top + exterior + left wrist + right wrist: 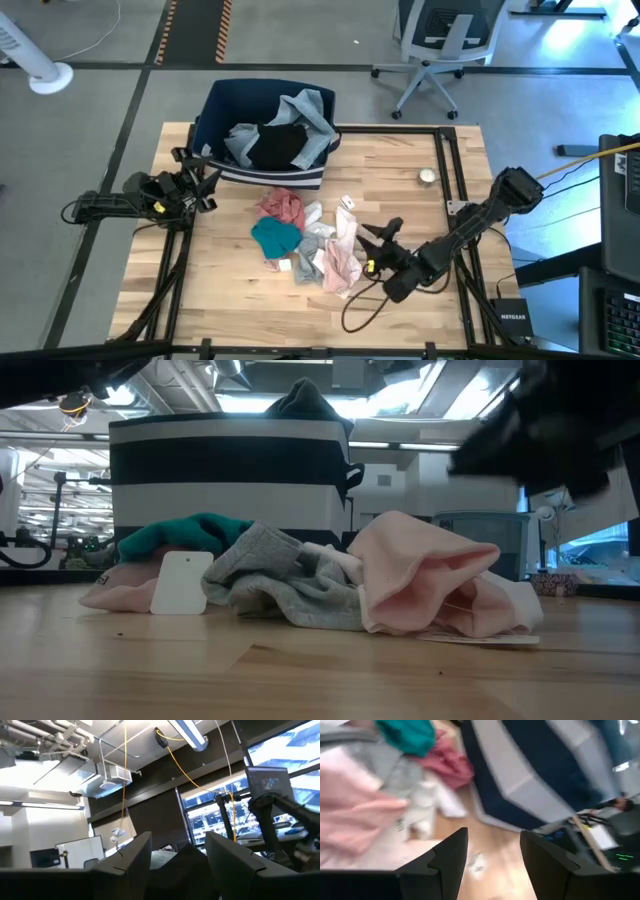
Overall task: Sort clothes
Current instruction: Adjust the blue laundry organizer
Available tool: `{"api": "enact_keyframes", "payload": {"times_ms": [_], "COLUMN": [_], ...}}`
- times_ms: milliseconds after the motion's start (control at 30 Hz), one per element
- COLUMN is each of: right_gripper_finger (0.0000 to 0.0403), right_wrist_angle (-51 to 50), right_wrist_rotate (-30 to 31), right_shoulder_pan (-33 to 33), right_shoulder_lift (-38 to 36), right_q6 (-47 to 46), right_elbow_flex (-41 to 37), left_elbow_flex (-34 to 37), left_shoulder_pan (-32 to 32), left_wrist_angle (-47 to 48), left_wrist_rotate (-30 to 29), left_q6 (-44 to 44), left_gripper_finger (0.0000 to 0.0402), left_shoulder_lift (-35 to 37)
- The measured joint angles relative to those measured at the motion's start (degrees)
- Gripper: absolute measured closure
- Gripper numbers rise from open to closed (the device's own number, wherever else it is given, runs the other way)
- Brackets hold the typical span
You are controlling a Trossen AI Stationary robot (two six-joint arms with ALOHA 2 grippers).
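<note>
Clothes (305,238) lie in a small heap in the middle of the table (400,170), in front of the striped bin (262,175). More clothes fill the bin. Just right of the heap sits the right gripper (383,240), its fingers (445,857) spread open and holding nothing. Left of the bin waits the left gripper (203,178), fingers (132,860) open and empty too.

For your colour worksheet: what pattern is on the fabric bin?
Navy with white stripes, clearest in the low view.
</note>
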State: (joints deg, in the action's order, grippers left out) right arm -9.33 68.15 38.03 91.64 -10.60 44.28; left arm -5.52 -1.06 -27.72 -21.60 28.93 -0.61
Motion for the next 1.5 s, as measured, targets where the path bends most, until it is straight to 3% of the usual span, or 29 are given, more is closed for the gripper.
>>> {"api": "enact_keyframes", "payload": {"times_ms": [100,233,367,500,633,933,1167,1400,1500], "right_gripper_finger": [0.0203,0.0203,0.0203,0.0203,0.0203,0.0203,0.0203,0.0203,0.0203], "right_wrist_angle": [19.9,41.9,53.2,53.2,53.0,52.9,52.5,51.4,51.0], "right_wrist_rotate": [-4.0,-4.4,-6.3,-3.9,-2.7,-2.2,-3.0,-3.2,-3.2], "right_shoulder_pan": [-0.4,-0.6,-0.6,-0.6,-0.6,-0.7,-0.6,-0.6,-0.6], "right_shoulder_lift": [0.3,0.3,0.3,0.3,0.3,0.3,0.3,0.3,0.4], "right_q6": [5.4,14.8,22.5,22.8,22.6,21.5,21.5,21.5,21.5], "right_elbow_flex": [-8.4,-16.6,-20.3,-20.7,-20.7,-20.7,-20.7,-20.7,-20.7], "left_elbow_flex": [-0.2,-3.8,-8.2,-12.0,-17.1,-27.6,-30.1,-29.4,-29.6], "left_shoulder_pan": [0.0,0.0,0.0,-0.1,-0.5,-1.6,-5.1,-13.7,-16.0], "left_wrist_angle": [0.4,4.6,9.2,9.5,16.1,27.0,33.0,39.9,42.0], "left_wrist_rotate": [1.4,1.9,2.5,6.3,9.7,9.9,9.0,10.0,4.7], "left_q6": [-0.9,-3.4,-7.5,-9.9,-12.2,-19.7,-24.3,-31.1,-29.4], "left_gripper_finger": [0.0222,0.0222,0.0222,0.0222,0.0222,0.0222,0.0222,0.0222,0.0222], "left_shoulder_lift": [-1.3,-6.7,-15.9,-26.1,-34.4,-47.2,-53.3,-55.5,-55.5]}}
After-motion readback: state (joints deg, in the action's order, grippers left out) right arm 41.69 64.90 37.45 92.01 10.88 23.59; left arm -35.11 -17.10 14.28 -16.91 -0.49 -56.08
